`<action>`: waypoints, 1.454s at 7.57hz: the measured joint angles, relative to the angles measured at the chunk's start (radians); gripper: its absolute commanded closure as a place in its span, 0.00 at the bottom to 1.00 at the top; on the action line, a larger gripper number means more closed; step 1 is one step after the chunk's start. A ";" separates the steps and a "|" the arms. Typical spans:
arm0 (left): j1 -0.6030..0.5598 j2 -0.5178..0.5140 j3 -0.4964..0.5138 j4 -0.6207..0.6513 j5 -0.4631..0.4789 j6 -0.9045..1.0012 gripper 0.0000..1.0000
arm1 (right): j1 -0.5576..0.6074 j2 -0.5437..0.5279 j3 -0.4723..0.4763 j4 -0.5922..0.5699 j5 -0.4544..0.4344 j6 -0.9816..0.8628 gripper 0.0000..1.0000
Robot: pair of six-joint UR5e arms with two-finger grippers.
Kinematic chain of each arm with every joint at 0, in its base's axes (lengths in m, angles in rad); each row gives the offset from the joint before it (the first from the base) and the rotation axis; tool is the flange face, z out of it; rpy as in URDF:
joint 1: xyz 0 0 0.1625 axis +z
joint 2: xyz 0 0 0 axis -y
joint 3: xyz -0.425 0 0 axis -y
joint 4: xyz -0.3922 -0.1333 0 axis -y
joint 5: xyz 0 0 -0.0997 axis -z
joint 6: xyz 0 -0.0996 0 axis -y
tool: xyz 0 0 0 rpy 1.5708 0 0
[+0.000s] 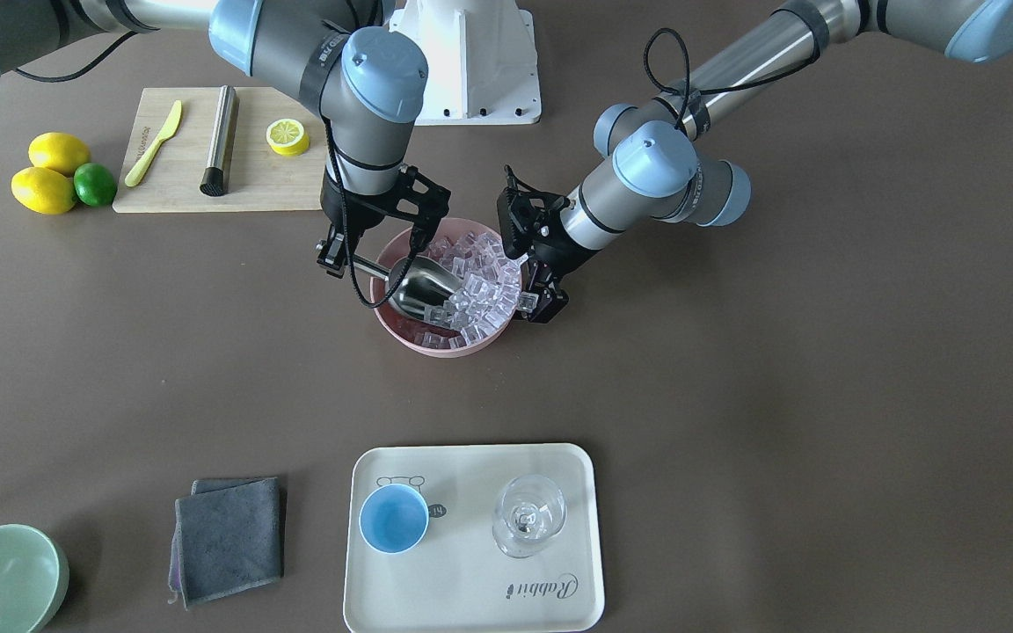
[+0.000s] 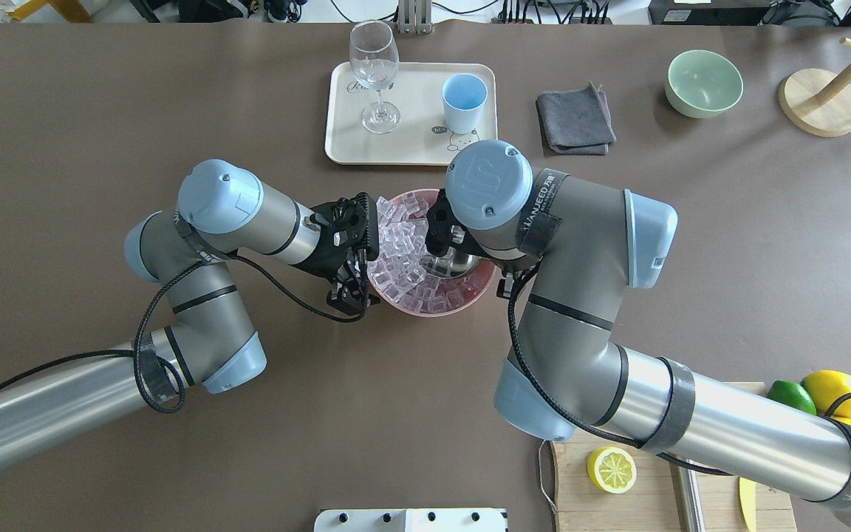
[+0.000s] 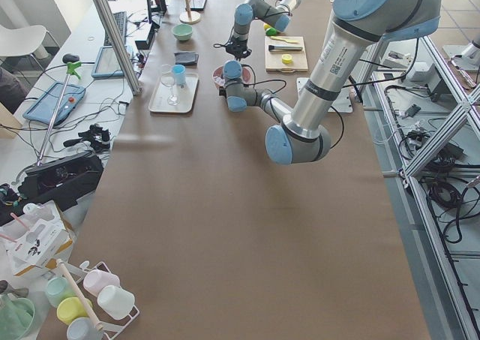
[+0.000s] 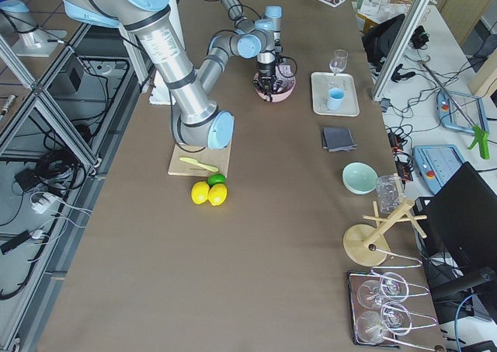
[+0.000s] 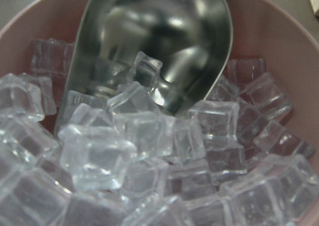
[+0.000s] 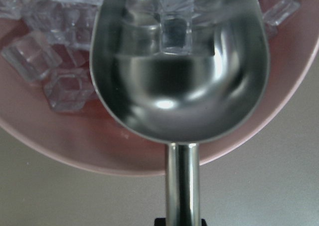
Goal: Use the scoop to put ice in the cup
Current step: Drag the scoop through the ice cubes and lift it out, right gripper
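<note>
The pink bowl (image 1: 436, 345) holds the ice (image 1: 480, 281), many clear cubes. The silver scoop (image 1: 423, 286) lies in the bowl with its mouth against the ice. My right gripper (image 1: 344, 259) is shut on the scoop's handle just outside the rim. The right wrist view shows the scoop (image 6: 184, 86) with a few cubes at its mouth. My left gripper (image 1: 540, 305) is on the opposite rim and is open. The left wrist view shows the ice (image 5: 149, 161) and scoop (image 5: 159, 46) close up. The light-blue cup (image 1: 393, 519) stands empty on the tray.
The cream tray (image 1: 471, 598) also carries a clear stemmed glass (image 1: 528, 514). A grey cloth (image 1: 229, 536) and a pale-green bowl (image 1: 1, 580) lie beside it. A cutting board (image 1: 181, 176) holds a steel cylinder (image 1: 220, 141), a knife and half a lemon, with lemons and a lime alongside.
</note>
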 measured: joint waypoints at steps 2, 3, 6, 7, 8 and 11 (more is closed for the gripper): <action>0.000 0.000 0.000 0.001 0.000 0.000 0.02 | 0.000 -0.050 0.036 0.079 0.005 0.022 1.00; 0.000 -0.001 0.000 0.001 0.000 0.000 0.02 | 0.001 -0.068 0.047 0.123 0.005 0.042 1.00; 0.000 0.000 -0.001 0.002 0.000 0.000 0.02 | 0.001 -0.089 0.055 0.231 0.010 0.118 1.00; 0.000 -0.001 -0.002 0.001 0.000 0.000 0.02 | 0.001 -0.094 0.057 0.259 0.019 0.125 1.00; 0.000 0.000 -0.003 0.002 0.000 0.000 0.02 | 0.002 -0.104 0.061 0.286 0.029 0.129 1.00; -0.001 -0.002 -0.004 0.002 0.000 0.000 0.02 | 0.032 -0.174 0.099 0.399 0.083 0.165 1.00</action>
